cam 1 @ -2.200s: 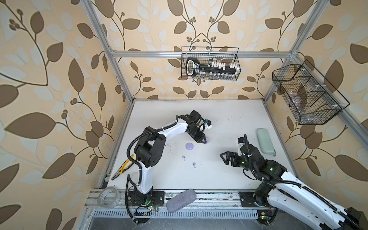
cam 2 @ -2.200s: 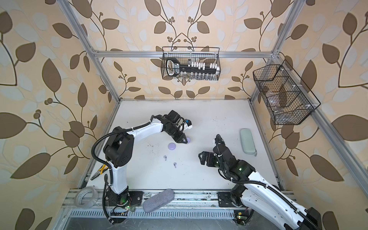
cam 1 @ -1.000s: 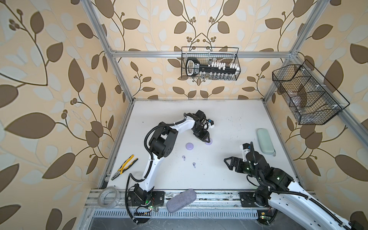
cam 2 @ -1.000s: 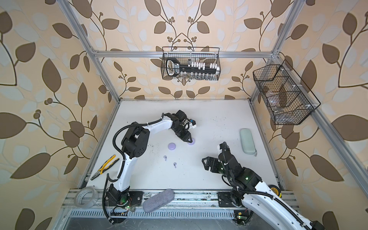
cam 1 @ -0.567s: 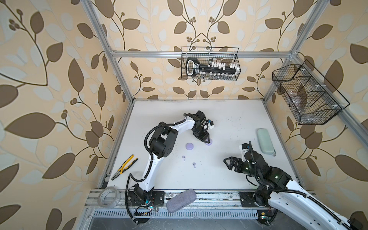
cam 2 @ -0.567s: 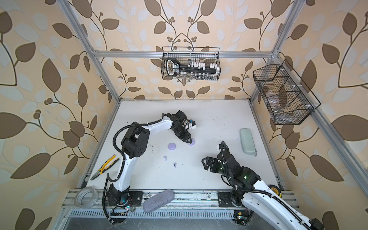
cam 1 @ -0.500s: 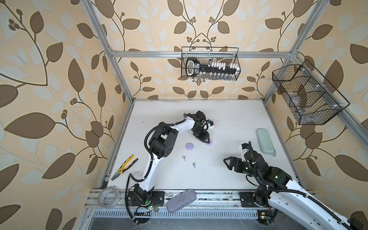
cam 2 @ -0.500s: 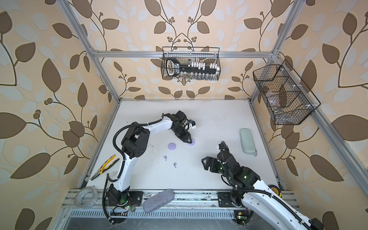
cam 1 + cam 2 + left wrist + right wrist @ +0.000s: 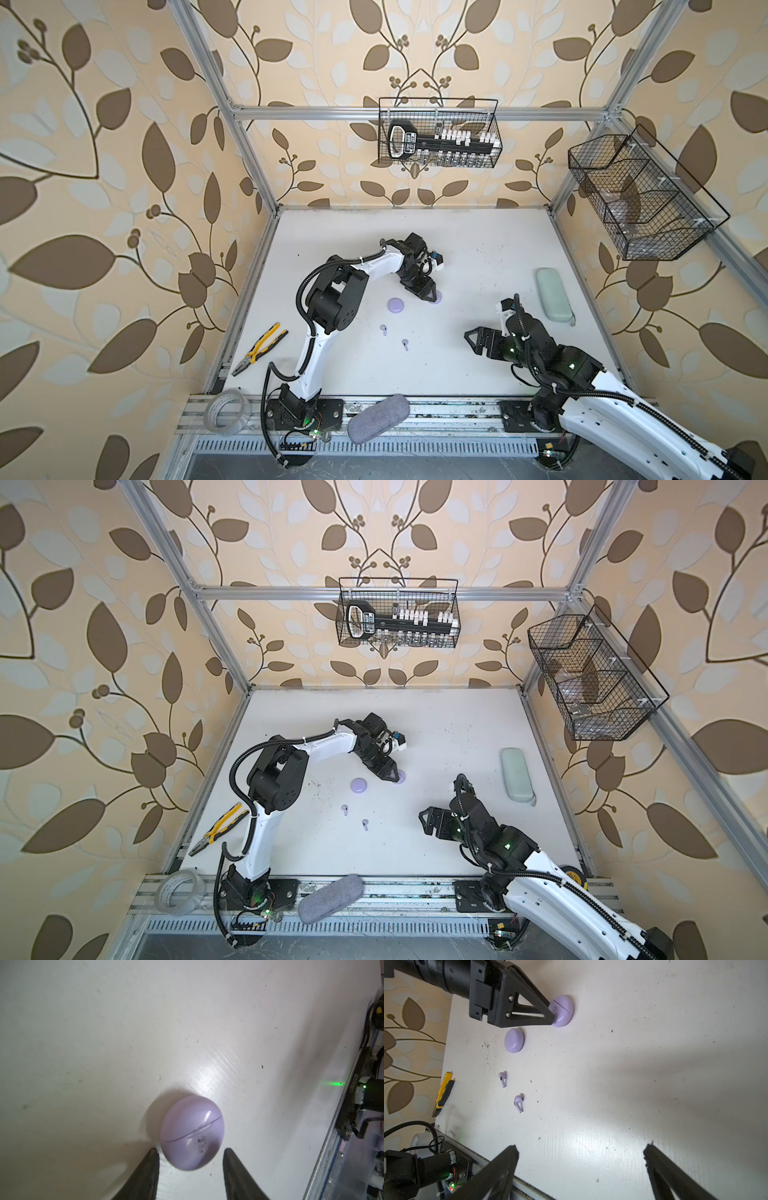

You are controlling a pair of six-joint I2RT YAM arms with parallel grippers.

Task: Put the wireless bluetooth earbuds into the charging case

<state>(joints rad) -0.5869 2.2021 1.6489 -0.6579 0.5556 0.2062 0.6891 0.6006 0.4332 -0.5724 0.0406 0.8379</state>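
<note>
Nothing inserted yet: two earbuds (image 9: 502, 1078) lie loose on counter (image 9: 612, 1084); left gripper (image 9: 190, 1149) parted astride one shut charging case (image 9: 192, 1126), second case (image 9: 513, 1040) shut, right gripper (image 9: 581, 1146) wide open, empty.

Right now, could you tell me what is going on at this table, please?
The left gripper is down at a closed lavender case on the table, its jaws apart on either side of it, not clamped. A second case and two earbuds lie loose nearby; neither of the two is in a case yet. The right gripper hovers open over bare table, holding nothing.
</note>
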